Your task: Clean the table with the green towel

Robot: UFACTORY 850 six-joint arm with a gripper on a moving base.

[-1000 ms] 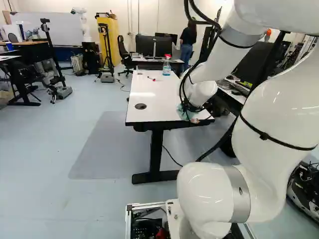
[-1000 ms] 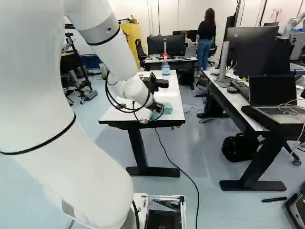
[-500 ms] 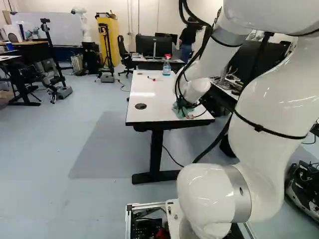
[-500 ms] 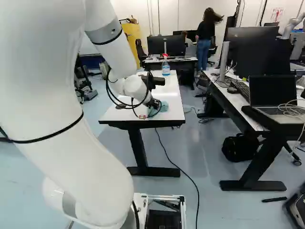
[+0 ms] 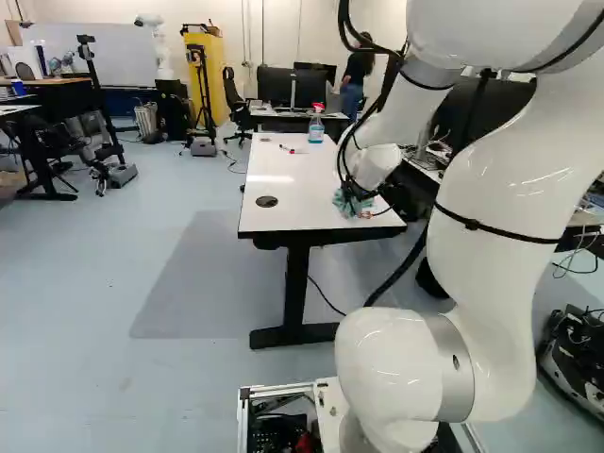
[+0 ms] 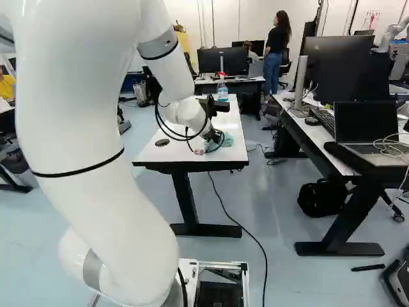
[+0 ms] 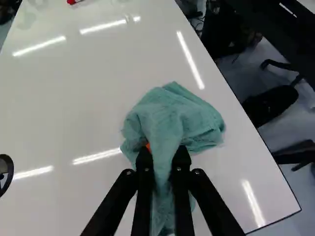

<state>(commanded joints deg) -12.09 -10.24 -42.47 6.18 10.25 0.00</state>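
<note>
In the right base view my gripper (image 6: pixel 218 135) is low over the near right part of the white table (image 6: pixel 153 152). The green towel (image 6: pixel 228 141) shows beside its fingertips. Seen from the wrist, the gripper (image 7: pixel 164 153) is shut on the bunched towel (image 7: pixel 173 117), with cloth pinched between both fingers. The towel spreads over the tabletop ahead of the fingers, and a fold hangs back between them. A sliver of orange pad shows at one finger.
A spray bottle (image 5: pixel 316 128) stands at the table's far end, with a red-capped marker (image 5: pixel 289 150) lying nearer. A round black grommet (image 5: pixel 267 201) sits near the left edge. Right of the table is a desk with monitors and a laptop (image 6: pixel 366 128).
The arm has swung, carrying the gripped towel a short way farther along the table from the near edge, first leftward, then back to the right. The base has stayed put.
</note>
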